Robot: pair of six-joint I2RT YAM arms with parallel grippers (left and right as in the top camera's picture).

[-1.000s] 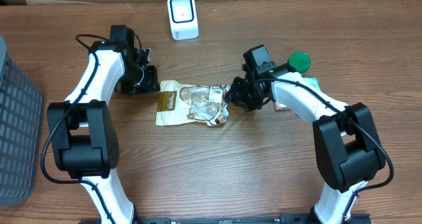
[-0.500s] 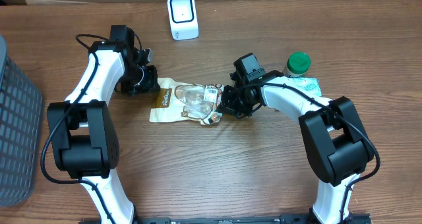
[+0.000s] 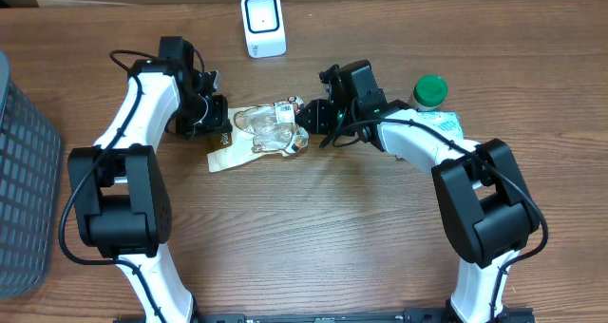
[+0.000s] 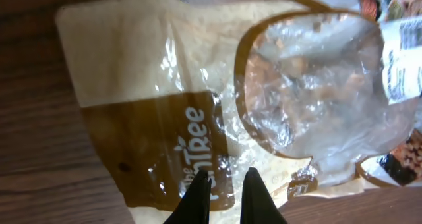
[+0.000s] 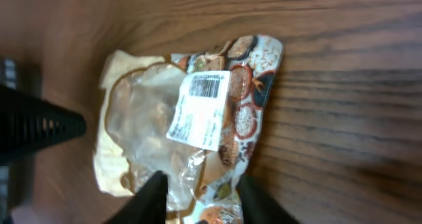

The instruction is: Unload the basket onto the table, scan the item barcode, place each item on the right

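The snack bag [image 3: 258, 133] lies on the wooden table [image 3: 361, 247] between the two arms in the overhead view, in front of the white scanner [image 3: 263, 24] but well apart from it. The left gripper [image 3: 215, 125] is at the brown end of the bag, and the right gripper [image 3: 309, 117] is at the opposite, printed end. The white barcode label [image 3: 284, 107] is near the right gripper and faces upward.

In the left wrist view, the two dark fingers [image 4: 196, 201] are pressed nearly together over the lower edge of the bag, beside the brand print. I cannot tell if some film is caught between them.

In the right wrist view, the jaws stand apart with the crumpled printed end of the bag between them. Whether they squeeze it, I cannot tell. The label is fully in sight and clear of both fingers.

In my judgement, the step in hand is to let go of the bag with the right gripper. To do it well, the right gripper should let go of the printed end and back away. The left gripper should not pull against it. Then the label must be turned toward the scanner window and kept flat, because the shiny film may give glare.
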